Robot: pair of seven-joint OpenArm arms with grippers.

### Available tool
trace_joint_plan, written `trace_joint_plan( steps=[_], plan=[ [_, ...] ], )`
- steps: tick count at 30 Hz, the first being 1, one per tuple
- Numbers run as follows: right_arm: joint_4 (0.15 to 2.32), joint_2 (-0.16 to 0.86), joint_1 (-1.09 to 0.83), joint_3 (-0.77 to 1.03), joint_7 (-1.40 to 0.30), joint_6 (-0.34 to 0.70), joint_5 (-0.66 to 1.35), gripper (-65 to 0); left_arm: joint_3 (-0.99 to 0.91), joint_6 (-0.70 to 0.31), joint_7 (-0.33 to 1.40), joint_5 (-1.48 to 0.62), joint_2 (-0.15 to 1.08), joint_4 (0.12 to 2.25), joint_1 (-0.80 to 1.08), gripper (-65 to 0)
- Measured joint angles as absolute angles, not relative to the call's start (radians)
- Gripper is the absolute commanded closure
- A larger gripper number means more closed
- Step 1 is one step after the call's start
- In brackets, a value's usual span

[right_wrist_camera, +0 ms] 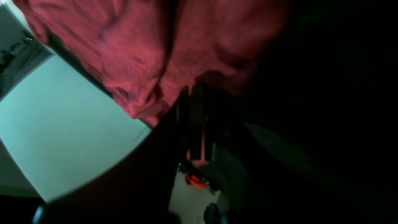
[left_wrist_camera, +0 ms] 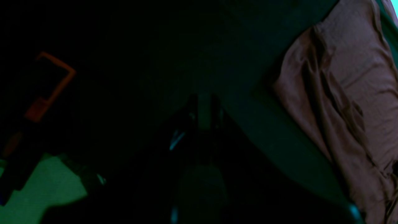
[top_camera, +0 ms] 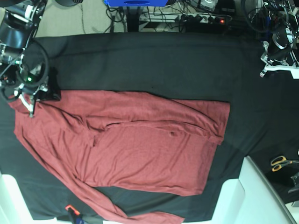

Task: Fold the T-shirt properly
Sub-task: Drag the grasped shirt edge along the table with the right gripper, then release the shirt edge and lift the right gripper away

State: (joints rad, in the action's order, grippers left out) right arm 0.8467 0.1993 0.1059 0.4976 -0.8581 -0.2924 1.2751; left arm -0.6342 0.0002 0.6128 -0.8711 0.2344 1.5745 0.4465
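The maroon long-sleeved T-shirt [top_camera: 140, 149] lies spread across the black table cloth [top_camera: 154, 65], wrinkled, with one sleeve trailing toward the front edge. At its far left upper corner, my right gripper [top_camera: 30, 108] pinches the fabric. The right wrist view shows the dark fingers [right_wrist_camera: 194, 124] shut with a strip of red T-shirt [right_wrist_camera: 130, 53] cloth between them. My left gripper [top_camera: 267, 69] hovers at the table's back right, well away from the shirt. It looks shut and empty in the dark left wrist view [left_wrist_camera: 205, 109], where the T-shirt [left_wrist_camera: 342, 93] fills the right side.
Orange-handled scissors [top_camera: 281, 162] lie on the cloth at the right edge. A white surface [top_camera: 261, 191] fills the front right corner. An orange and black tool [top_camera: 71, 212] sits at the front left edge. Cables and a power strip [top_camera: 205, 18] run behind the table.
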Motion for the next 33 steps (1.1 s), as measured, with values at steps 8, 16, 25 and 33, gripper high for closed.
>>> trace_joint_plan(
  steps=[8, 16, 25, 33],
  plan=[
    [0.844, 0.226, 0.132, 0.493, -0.814, -0.304, 1.256, -0.3, -0.634, 0.000, 0.614, -0.871, 0.235, 1.575, 0.447, 0.0],
    [0.842, 0.237, 0.158, 0.494, -0.815, -0.305, 1.251, -0.3, -0.634, 0.000, 0.613, -0.871, 0.233, 1.575, 0.447, 0.0],
    [0.758, 0.250, 0.196, 0.493, -0.814, -0.307, 1.254, -0.2, -0.634, 0.000, 0.613, -0.871, 0.236, 1.575, 0.449, 0.0],
    [0.710, 0.287, 0.235, 0.489, -0.774, -0.307, 1.251, -0.2, -0.634, 0.000, 0.613, -0.871, 0.236, 1.575, 0.449, 0.0]
  ],
)
